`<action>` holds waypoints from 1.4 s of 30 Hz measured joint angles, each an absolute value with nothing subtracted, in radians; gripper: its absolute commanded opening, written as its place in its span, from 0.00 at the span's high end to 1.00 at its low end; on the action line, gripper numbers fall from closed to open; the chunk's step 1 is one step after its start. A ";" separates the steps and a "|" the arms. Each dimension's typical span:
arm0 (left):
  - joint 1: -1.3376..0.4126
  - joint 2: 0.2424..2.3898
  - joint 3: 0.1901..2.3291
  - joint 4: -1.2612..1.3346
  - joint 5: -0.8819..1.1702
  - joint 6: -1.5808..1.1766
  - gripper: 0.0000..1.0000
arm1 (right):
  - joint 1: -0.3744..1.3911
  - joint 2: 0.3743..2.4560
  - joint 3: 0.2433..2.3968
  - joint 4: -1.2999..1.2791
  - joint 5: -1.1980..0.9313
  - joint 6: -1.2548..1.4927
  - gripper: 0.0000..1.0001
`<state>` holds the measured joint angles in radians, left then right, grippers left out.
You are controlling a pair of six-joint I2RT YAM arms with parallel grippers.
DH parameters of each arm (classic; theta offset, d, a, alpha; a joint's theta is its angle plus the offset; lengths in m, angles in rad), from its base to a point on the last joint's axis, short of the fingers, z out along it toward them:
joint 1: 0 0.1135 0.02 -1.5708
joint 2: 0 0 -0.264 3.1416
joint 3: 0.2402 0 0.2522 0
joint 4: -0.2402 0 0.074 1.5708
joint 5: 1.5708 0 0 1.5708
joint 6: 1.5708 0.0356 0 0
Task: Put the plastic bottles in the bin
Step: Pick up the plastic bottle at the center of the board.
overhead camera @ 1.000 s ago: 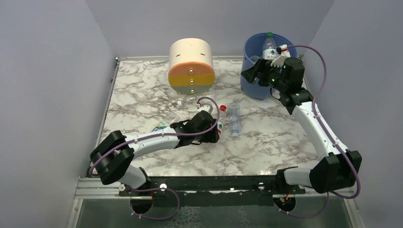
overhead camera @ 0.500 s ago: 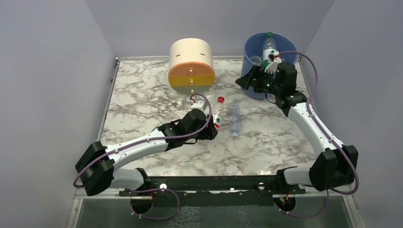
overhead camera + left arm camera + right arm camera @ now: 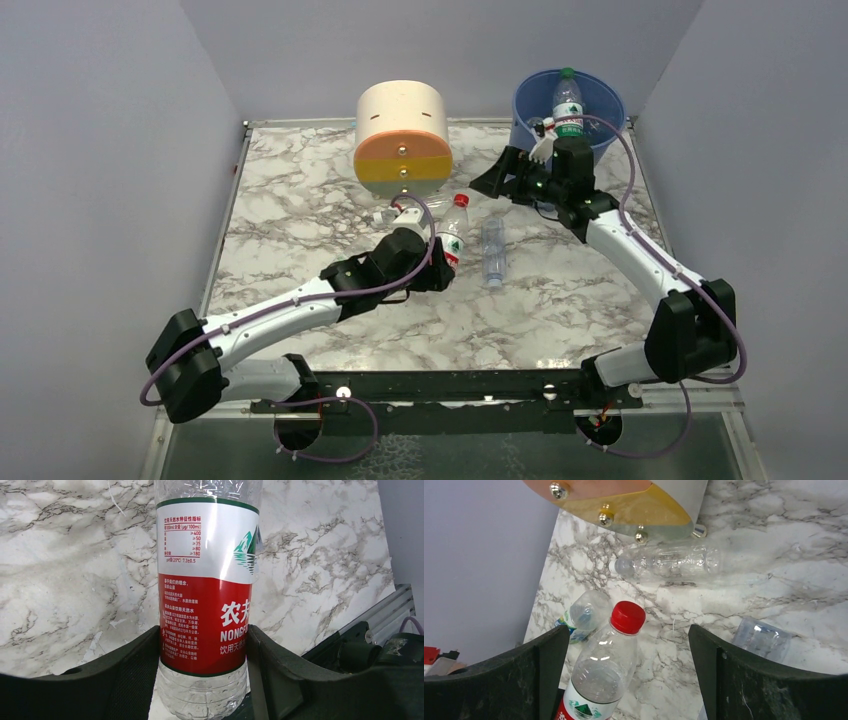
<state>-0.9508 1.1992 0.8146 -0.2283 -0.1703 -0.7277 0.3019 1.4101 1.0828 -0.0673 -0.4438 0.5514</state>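
My left gripper [image 3: 438, 268] [image 3: 202, 647] is shut on the lower body of a clear plastic bottle [image 3: 452, 232] [image 3: 206, 590] with a red cap and a red-and-white label, held nearly upright above the marble. My right gripper [image 3: 490, 184] [image 3: 628, 636] hangs open to the left of the blue bin [image 3: 530, 95], looking down on that same bottle's red cap [image 3: 628, 616]. A green-capped bottle [image 3: 567, 100] stands inside the bin. More bottles lie on the table: a clear one [image 3: 492, 250] [image 3: 761, 637], one by the drawer unit [image 3: 390, 214] [image 3: 669, 562], and one with a green-blue label [image 3: 583, 612].
The cream-and-orange round drawer unit [image 3: 403, 140] [image 3: 624, 502] stands at the back centre, left of the bin. Grey walls close in the marble table [image 3: 300, 190] on three sides. The arms' black base rail [image 3: 450, 385] runs along the near edge.
My left arm has raised the red-capped bottle almost straight up. My right arm has swung left, away from the bin, with its jaws open.
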 measured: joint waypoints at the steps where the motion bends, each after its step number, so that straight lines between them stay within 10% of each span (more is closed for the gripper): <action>1: -0.951 1.194 0.815 -0.228 -0.171 -0.725 0.38 | 0.310 1.419 1.083 -0.067 -0.444 0.554 0.08; 26: -0.951 1.151 0.815 -0.199 -0.174 -0.689 0.38 | 0.485 1.525 1.099 -0.062 -0.447 0.588 0.09; 42: -0.951 1.161 0.815 -0.183 -0.178 -0.674 0.23 | 0.508 1.535 1.112 -0.061 -0.446 0.587 0.41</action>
<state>-0.9508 1.1610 0.8150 -0.1833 -0.1776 -0.6743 0.5076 1.5352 1.1118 -0.0608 -0.4461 0.5869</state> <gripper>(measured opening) 0.710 0.626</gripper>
